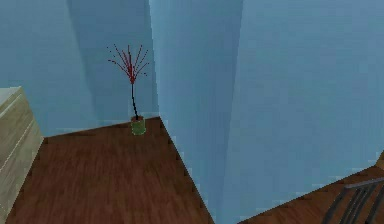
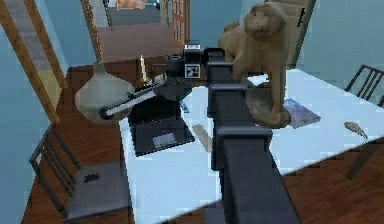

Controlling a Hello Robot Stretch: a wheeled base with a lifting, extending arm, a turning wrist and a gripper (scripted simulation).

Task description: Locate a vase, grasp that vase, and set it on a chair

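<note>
One white table (image 2: 310, 135), monkey statue (image 2: 262, 60) on it; dark chair (image 2: 92, 185) beside it (lower down). Beige vase (image 2: 98, 92) hangs from the gripper (image 2: 130, 103), held clear of surfaces; finger state cannot be told. Best: centre over seat, lower slowly, upright.

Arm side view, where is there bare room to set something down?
The chair seat at lower left, but for a small black object on it, is bare, as is the table strip below the laptop, left of the arm. It is crowded around the monkey statue.
</note>
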